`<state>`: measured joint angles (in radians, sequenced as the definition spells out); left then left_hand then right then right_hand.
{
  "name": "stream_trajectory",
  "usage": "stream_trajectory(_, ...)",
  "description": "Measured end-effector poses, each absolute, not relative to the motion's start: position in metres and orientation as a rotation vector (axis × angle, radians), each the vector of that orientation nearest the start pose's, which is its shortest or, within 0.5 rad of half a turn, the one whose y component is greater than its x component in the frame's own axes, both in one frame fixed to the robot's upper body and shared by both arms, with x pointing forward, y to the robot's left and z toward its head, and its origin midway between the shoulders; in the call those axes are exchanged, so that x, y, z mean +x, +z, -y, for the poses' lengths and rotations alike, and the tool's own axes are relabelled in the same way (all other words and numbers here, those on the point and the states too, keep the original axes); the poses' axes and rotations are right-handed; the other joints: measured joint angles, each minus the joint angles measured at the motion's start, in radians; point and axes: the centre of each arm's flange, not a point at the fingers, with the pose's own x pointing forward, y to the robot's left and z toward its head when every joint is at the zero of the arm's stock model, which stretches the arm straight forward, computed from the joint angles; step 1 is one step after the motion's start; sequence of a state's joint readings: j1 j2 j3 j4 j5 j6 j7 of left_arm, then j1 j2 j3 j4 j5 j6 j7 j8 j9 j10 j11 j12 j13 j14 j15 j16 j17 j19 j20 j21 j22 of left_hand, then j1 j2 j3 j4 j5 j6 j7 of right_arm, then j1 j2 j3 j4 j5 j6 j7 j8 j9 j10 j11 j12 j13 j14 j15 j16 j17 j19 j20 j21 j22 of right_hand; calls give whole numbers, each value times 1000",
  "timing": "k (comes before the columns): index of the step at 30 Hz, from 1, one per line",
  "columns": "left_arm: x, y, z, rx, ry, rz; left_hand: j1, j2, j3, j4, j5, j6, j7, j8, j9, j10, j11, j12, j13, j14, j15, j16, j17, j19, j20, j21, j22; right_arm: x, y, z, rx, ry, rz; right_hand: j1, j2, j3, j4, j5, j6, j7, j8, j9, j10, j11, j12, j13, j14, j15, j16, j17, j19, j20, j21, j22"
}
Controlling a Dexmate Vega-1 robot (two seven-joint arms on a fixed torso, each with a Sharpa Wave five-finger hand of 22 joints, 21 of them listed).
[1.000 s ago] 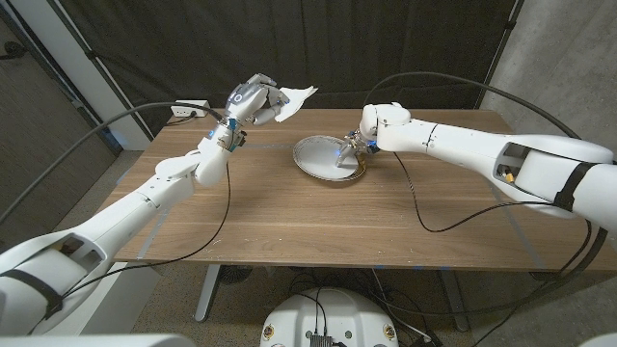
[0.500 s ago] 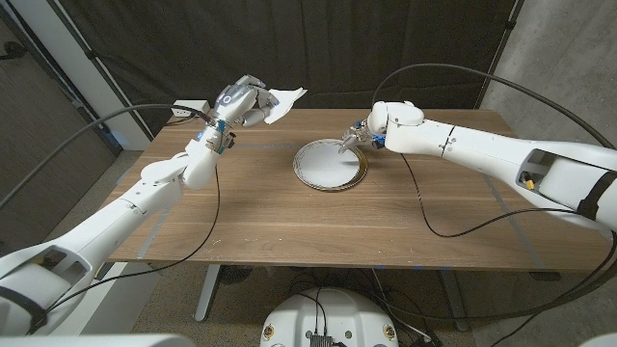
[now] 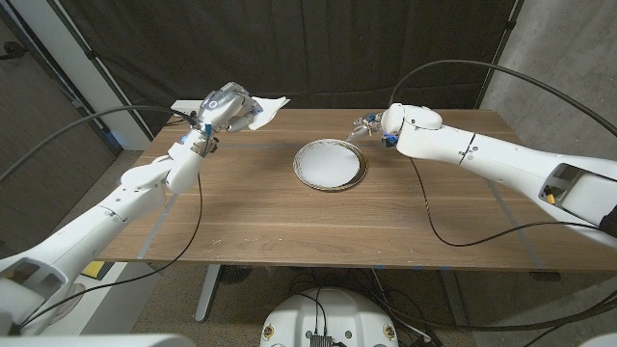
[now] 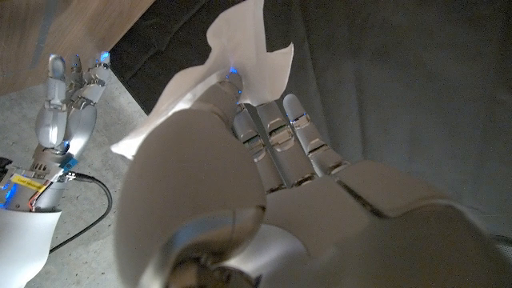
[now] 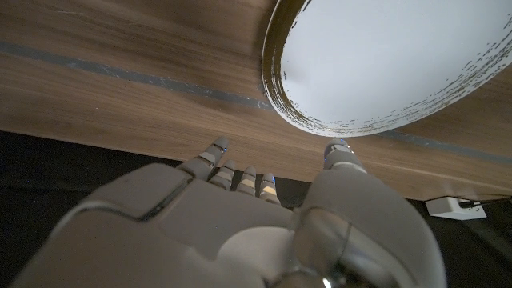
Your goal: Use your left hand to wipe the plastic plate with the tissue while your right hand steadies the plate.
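The round white plastic plate (image 3: 330,165) with a dark rim lies flat at the middle of the wooden table (image 3: 289,222). My left hand (image 3: 227,104) is raised over the table's back left corner, well left of the plate, and grips a white tissue (image 3: 267,109). In the left wrist view the tissue (image 4: 244,56) sticks out past the fingers of that hand (image 4: 240,184). My right hand (image 3: 372,124) hovers just beyond the plate's far right rim, fingers apart, holding nothing. The right wrist view shows this hand (image 5: 240,224) clear of the plate (image 5: 384,64).
A black cable (image 3: 424,207) from the right arm loops over the table's right half. A dark curtain hangs behind the table, with a concrete wall (image 3: 569,58) at the right. A white power strip (image 5: 452,208) sits near the table's back edge.
My right hand let go of the plate's rim and drew back to the right; the plate went from tilted to flat. My left hand carried the tissue further left, away from the plate.
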<state>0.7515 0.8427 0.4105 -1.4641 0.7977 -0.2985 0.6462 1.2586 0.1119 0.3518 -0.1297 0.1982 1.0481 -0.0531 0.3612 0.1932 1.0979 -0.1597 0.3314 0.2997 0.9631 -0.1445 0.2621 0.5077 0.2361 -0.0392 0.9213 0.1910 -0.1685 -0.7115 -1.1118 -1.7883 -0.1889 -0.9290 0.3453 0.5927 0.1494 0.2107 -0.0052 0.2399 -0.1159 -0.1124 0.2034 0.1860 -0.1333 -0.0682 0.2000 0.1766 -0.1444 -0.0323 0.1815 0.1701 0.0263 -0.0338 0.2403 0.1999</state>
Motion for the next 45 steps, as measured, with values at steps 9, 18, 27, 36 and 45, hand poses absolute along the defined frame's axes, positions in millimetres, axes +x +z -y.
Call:
stream_trajectory(9,583,79,-348,1472,488,1089,0,1,0,0,0,-2,2,-6,5,0,0,-4,0,7,0,-3,-2,30,-2,12,-5,622,89,176,-1217,75,120,-23,-4,-18,7,0,15,4,0,0,12,2,2,0,11,1,4,0,7,0,0,0)
stream_trajectory(18,604,70,-364,1543,466,886,-5,6,0,0,-6,0,4,-17,5,1,-1,-7,-1,7,0,-14,-8,41,-2,19,-5,620,79,196,-1052,73,195,-43,-14,-29,17,-8,30,5,4,0,25,7,4,0,23,2,4,0,16,-2,0,0)
stream_trajectory(27,622,59,-365,1638,372,747,-13,14,-2,6,-6,-2,1,-25,5,1,-1,-12,6,7,0,-22,-20,41,-2,19,-5,617,71,209,-935,77,254,-59,-22,-43,20,-8,36,11,4,0,25,7,4,0,23,2,4,0,16,-2,0,0)
stream_trajectory(36,636,49,-362,1722,271,630,-126,-12,-29,65,-6,-231,14,-132,10,-171,10,-131,-50,-217,51,-85,-145,-38,50,-37,-14,613,64,219,-882,71,266,-66,-29,-49,22,-8,36,11,4,0,25,7,4,0,29,7,4,0,16,-2,0,0)
stream_trajectory(45,644,46,-360,1694,160,526,-446,-30,-175,245,-1,-852,6,-184,-1,-764,133,-158,-109,-715,113,-85,-299,-126,131,-188,-19,612,61,223,-855,70,271,-70,-33,-58,19,-15,36,11,4,0,29,10,4,0,29,7,4,0,16,-2,0,0)
